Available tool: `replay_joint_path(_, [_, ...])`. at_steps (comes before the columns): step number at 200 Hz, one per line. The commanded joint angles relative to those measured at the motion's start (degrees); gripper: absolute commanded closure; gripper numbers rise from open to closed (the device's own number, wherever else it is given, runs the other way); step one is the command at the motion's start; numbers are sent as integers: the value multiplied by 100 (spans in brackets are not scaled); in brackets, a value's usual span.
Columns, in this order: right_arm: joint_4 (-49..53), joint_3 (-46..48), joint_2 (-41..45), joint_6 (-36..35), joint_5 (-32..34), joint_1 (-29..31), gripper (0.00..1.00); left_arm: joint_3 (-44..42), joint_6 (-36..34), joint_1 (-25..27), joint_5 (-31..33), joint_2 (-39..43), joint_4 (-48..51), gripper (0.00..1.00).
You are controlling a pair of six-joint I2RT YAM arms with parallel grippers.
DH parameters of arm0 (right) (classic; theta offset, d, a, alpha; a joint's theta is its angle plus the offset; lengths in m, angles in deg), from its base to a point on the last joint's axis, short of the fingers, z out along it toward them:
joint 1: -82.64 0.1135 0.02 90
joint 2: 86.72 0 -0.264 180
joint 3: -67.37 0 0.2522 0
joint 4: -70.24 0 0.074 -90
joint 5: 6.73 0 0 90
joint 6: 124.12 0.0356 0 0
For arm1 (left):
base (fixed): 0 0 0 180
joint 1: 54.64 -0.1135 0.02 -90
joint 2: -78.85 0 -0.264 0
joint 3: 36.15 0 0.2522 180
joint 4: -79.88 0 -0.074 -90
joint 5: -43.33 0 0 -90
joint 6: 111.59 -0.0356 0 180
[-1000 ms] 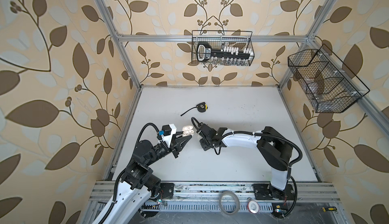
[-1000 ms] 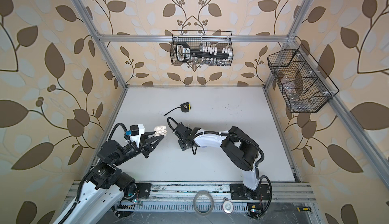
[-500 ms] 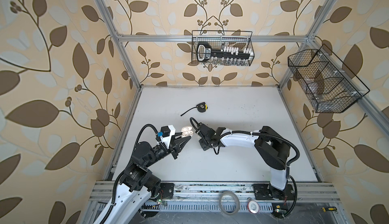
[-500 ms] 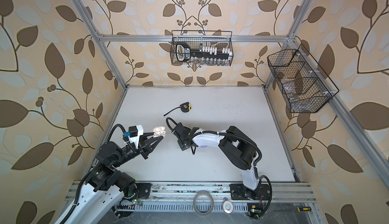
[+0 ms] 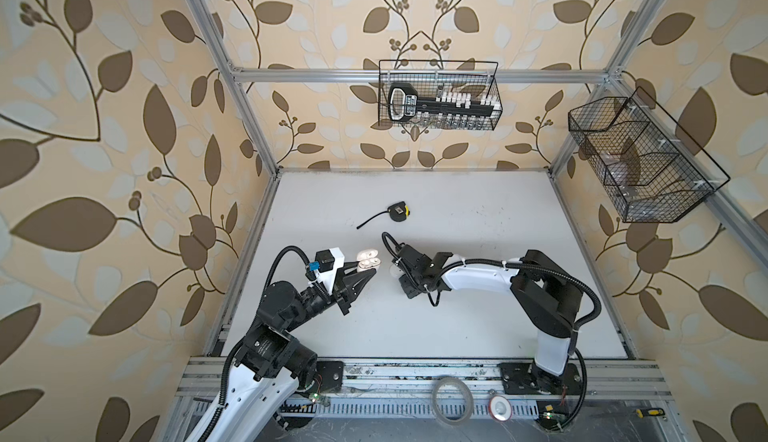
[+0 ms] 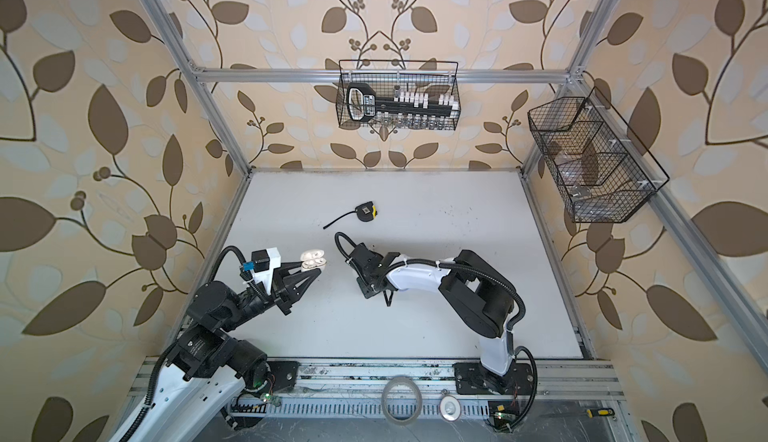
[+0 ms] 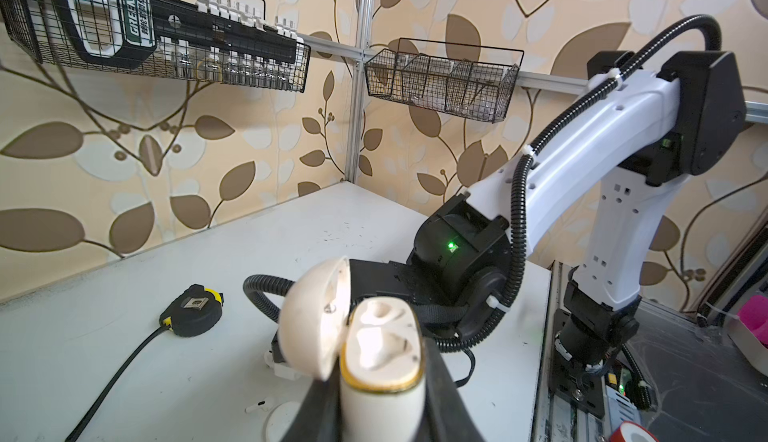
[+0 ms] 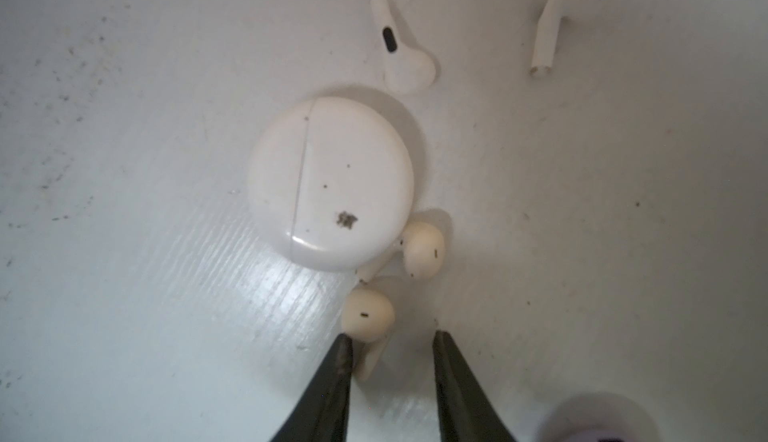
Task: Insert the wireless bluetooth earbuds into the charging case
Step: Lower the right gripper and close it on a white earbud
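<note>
Charging case point(image 7: 380, 373), lid open, wells showing, sits clamped in left gripper point(image 5: 365, 270).

Beige wallpaper point(image 5: 83, 128) patterned with brown and pale leaves, plain white table point(image 5: 478, 220), black wire basket point(image 5: 415, 126) at upper centre of both top views, black tape measure point(image 5: 399, 213) with yellow trim, cream charging case point(image 7: 382, 377) rimmed in gold, cream earbuds point(image 8: 368, 315) with tiny black marks, white round case point(image 8: 332, 182) smudged grey.
</note>
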Motion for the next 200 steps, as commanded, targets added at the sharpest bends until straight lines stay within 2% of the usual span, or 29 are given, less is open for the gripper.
replay_joint_path(1, [27,158,202,-69,-66,5,65,67,-64,30,84,29,-105,100])
replay_joint_path(27, [-76,124,201,-70,-301,37,63,95,-75,30,59,7,-101,100])
replay_joint_path(138, [-140,-100,-280,172,-467,-90,61,41,-55,30,78,154,-69,100])
replay_joint_path(169, [-125,-139,-369,185,-479,-91,63,47,-67,30,60,123,-88,100])
replay_joint_path(200, [-147,-136,-408,204,-521,-135,69,39,-82,33,95,135,-59,100])
